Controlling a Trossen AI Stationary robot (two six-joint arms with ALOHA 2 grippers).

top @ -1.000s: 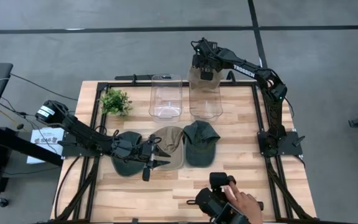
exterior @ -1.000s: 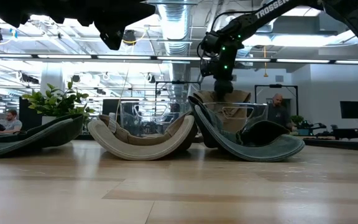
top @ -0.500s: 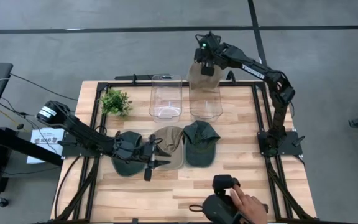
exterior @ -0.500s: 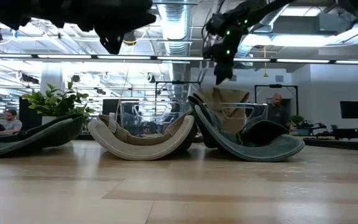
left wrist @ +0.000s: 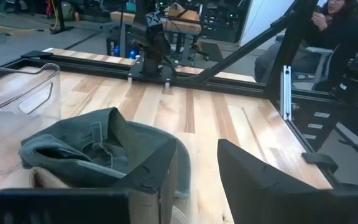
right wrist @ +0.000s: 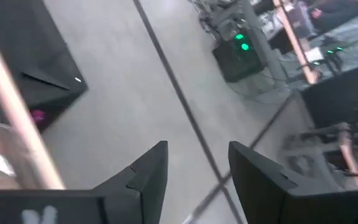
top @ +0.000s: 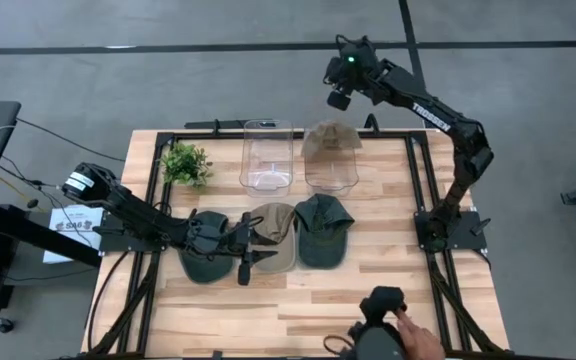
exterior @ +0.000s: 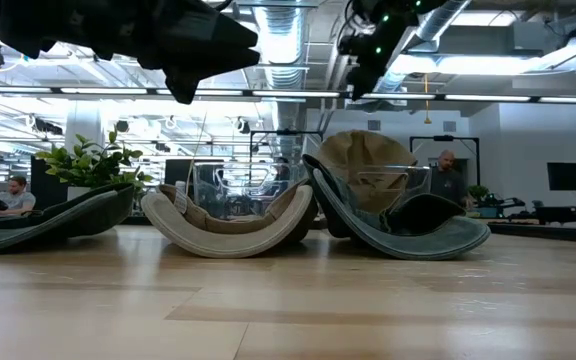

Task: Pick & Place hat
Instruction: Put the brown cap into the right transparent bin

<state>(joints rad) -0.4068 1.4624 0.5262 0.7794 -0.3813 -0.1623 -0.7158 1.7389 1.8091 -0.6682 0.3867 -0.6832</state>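
Three caps lie brim-up in a row on the table: a dark green one (top: 203,260), a tan one (top: 276,232) and another dark green one (top: 323,228). A second tan cap (top: 330,140) sits in the right clear container (top: 330,172), its crown above the rim (exterior: 368,160). My left gripper (top: 258,250) hovers open above the left dark cap and the tan cap; in its wrist view (left wrist: 197,180) the right dark cap (left wrist: 98,149) lies ahead. My right gripper (top: 343,88) is open (right wrist: 197,168), raised high beyond the table's far edge.
An empty clear container (top: 267,155) stands left of the filled one. A small green plant (top: 185,162) is at the far left. A person's hand (top: 413,338) holds a black device (top: 380,318) at the near edge. Bare wood lies right of the caps.
My right gripper has risen from the tan cap in the right container and swung away past the table's far edge. The cap stays in the container, its crown now standing higher. The hand with the black device has moved right along the near edge.
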